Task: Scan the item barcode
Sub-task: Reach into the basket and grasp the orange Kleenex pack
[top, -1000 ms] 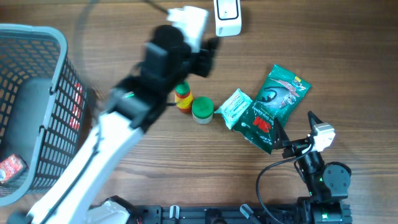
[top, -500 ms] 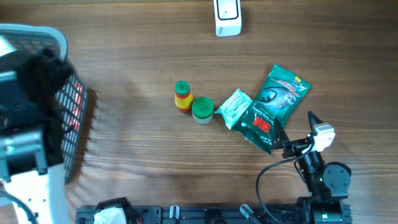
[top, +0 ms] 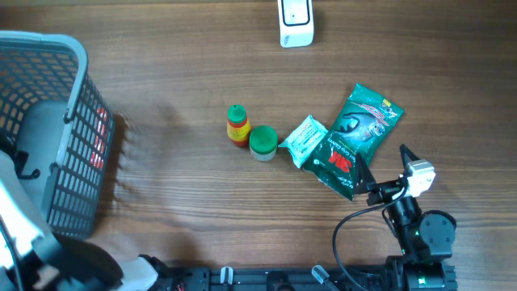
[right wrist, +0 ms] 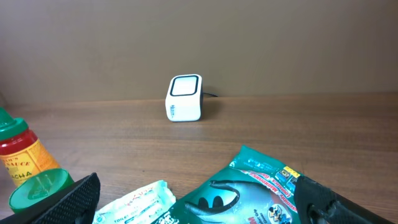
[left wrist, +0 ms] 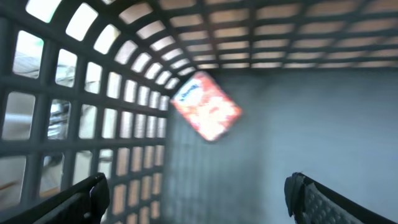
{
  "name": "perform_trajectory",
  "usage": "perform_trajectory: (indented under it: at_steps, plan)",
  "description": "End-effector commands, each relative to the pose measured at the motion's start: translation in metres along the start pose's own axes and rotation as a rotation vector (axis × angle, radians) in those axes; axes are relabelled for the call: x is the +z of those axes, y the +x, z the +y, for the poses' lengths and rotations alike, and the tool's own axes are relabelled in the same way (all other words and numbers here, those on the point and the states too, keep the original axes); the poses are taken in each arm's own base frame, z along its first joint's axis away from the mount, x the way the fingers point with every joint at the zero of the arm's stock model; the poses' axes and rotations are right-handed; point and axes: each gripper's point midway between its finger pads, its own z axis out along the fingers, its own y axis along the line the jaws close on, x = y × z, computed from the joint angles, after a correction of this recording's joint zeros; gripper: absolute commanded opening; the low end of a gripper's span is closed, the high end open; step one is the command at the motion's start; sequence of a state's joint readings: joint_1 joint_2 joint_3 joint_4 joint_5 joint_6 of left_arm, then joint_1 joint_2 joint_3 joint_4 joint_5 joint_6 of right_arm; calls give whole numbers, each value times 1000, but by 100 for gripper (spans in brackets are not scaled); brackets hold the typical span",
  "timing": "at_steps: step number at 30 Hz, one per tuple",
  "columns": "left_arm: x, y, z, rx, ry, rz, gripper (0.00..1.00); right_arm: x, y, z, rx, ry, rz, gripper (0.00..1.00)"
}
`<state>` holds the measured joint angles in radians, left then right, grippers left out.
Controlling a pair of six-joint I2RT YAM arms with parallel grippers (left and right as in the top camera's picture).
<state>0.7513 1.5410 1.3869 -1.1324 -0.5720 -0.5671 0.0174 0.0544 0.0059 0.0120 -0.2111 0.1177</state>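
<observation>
The white barcode scanner (top: 295, 20) stands at the table's far edge and shows again in the right wrist view (right wrist: 185, 98). My left gripper (left wrist: 199, 194) is open inside the grey mesh basket (top: 77, 97), with nothing between its fingers. A blurred red-and-white packet (left wrist: 205, 107) sits ahead of it by the basket wall. My right gripper (right wrist: 199, 208) is open and empty, low over a green pouch (top: 359, 137) and a pale tissue pack (top: 305, 141). A red-yellow sauce bottle (top: 236, 125) and a green-lidded jar (top: 262, 142) stand mid-table.
The basket fills the left edge, and another red item (top: 101, 133) shows through its mesh. My left arm (top: 24, 230) reaches in from the bottom left corner. Bare wood lies between the basket and the sauce bottle.
My left arm swung from the scanner down to the basket at the left. Its jaws opened and now hold nothing. The right arm has not moved.
</observation>
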Motion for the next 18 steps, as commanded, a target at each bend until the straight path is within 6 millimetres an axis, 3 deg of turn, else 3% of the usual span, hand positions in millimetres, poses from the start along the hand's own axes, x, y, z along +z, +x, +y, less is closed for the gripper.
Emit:
perform_trajectory:
  at_steps: [1,4,9,18]
  plan:
    - [25,0,8,40,-149,4,90,0,-1,0,-14,0,-6,100]
    - [35,1,15,70,-230,-18,90,0,-1,0,-14,0,-6,100]
    - [48,1,10,63,-230,-53,91,0,-1,0,-14,1,-6,100]
    - [87,22,-29,271,-72,-60,92,0,-1,0,-14,0,-6,99]
